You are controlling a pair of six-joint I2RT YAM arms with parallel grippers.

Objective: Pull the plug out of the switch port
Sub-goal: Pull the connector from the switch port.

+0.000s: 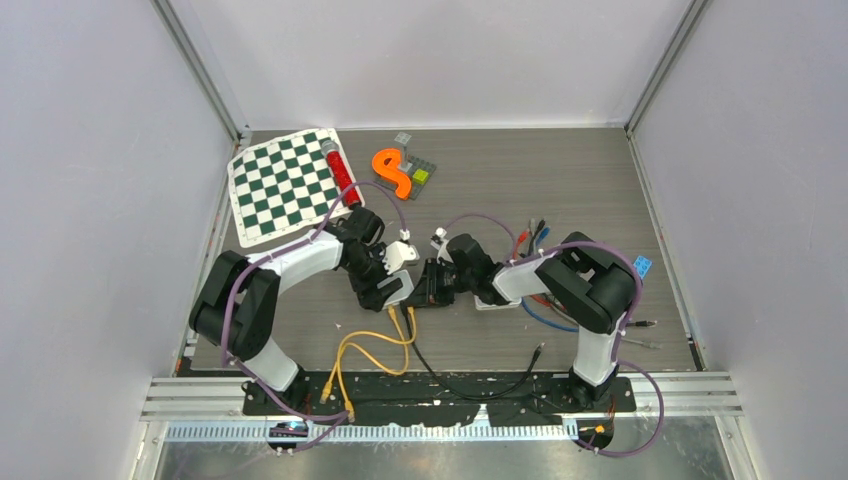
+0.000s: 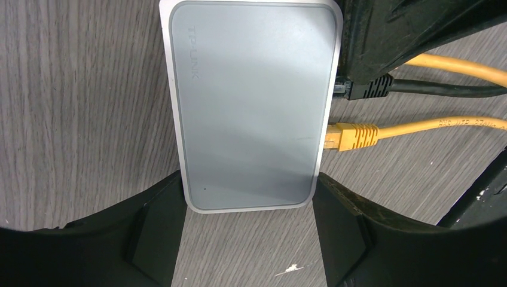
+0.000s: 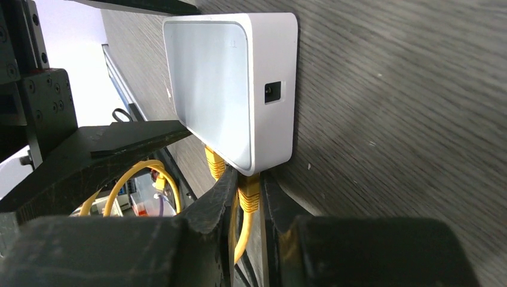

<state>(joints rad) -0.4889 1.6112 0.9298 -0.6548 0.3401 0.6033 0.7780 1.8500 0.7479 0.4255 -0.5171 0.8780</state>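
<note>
- The desk (image 1: 560, 190) is grey wood-grain, walled in on three sides by pale panels.
- The left arm (image 1: 290, 262) and right arm (image 1: 590, 285) both reach inward and meet near the middle of the desk.
- A green-and-white chequered mat (image 1: 285, 185) lies at the far left corner.
- The switch (image 2: 251, 101), a flat pale-grey box, lies on the desk between the two arms, with its ports along one long edge.
- The left end effector (image 2: 250, 197) is closed on the switch, with one finger pressed against each side of its near end.
- The right end effector (image 3: 248, 182) is nearly closed, its fingers pinching the plug from both sides.
- Yellow cables (image 1: 365, 350) loop from the switch toward the near edge of the desk.
- A red tube (image 1: 340, 172) lies at the mat's right edge, with an orange piece (image 1: 392, 170) just beside it.
- The plug (image 3: 249, 194) is yellow and sits at the port nearest the switch's corner, its head meeting the switch's edge.
- A black plug (image 2: 367, 88) sits in the next port, partly under the right end effector.
- A second yellow plug (image 2: 353, 136) sits in a port further along, held by nothing.
</note>
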